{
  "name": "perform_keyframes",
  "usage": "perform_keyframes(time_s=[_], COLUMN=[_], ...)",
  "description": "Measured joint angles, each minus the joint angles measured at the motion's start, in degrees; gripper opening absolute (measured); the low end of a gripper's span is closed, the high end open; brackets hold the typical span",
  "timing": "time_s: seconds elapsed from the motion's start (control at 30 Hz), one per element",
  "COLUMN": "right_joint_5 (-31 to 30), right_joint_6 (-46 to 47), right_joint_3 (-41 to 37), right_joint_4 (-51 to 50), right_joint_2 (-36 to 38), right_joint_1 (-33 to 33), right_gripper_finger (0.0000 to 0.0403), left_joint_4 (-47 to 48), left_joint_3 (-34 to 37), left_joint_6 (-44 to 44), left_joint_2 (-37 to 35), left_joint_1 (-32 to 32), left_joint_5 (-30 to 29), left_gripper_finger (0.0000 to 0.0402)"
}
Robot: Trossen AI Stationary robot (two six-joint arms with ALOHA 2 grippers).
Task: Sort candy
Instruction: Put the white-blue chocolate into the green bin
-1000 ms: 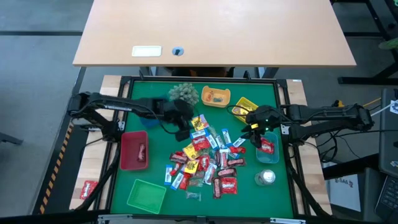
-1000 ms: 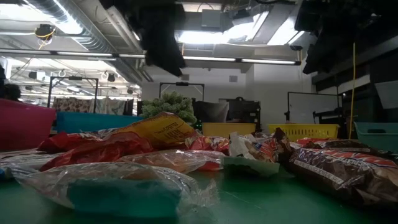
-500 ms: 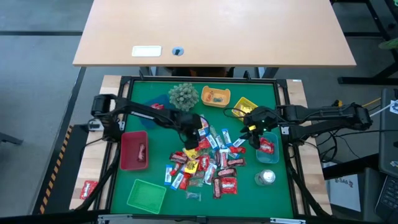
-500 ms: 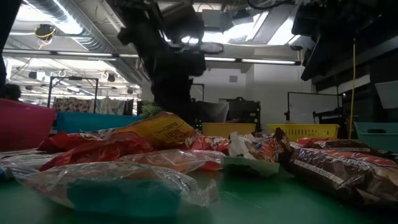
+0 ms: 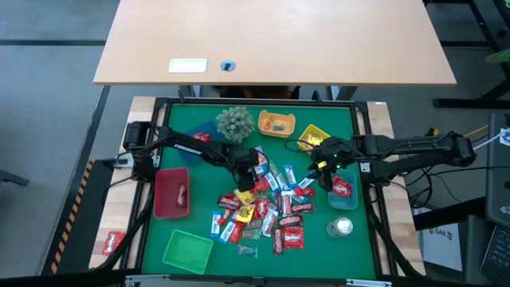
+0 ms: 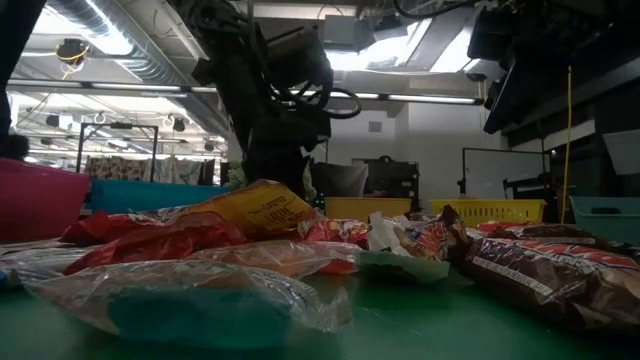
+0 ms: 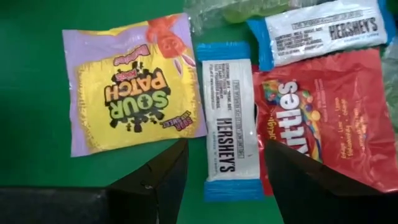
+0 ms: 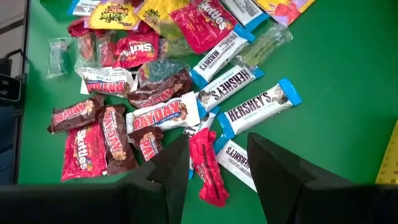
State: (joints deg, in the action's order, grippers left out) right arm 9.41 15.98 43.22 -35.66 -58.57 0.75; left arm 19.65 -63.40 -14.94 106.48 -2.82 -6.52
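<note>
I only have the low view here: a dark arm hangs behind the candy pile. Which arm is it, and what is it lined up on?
Observer: The left arm. Its wrist view shows the left gripper with open jaws either side of a blue-white Hershey's bar.
Operator: What lies beside that bar?
Observer: A yellow Sour Patch packet on one side and a red Skittles packet on the other.
Operator: And the right arm?
Observer: The right gripper is at the pile's right side, jaws open above a crumpled red packet.
</note>
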Motion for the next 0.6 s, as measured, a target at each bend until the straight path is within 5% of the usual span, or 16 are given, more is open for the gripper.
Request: perform_keyframes(time_s=[0.6], right_joint_5=[0.0], right_joint_6=[0.0], right_joint_3=[0.0], right_joint_4=[-0.1], right_joint_2=[0.0], right_joint_1=[0.0], right_gripper_finger=[0.0161], left_joint_4=[-0.2], left_joint_3=[-0.1], left_joint_6=[-2.5], left_joint_2=[2.7], left_joint_1=[0.5], left_joint_5=[-0.5], left_gripper_finger=[0.0195])
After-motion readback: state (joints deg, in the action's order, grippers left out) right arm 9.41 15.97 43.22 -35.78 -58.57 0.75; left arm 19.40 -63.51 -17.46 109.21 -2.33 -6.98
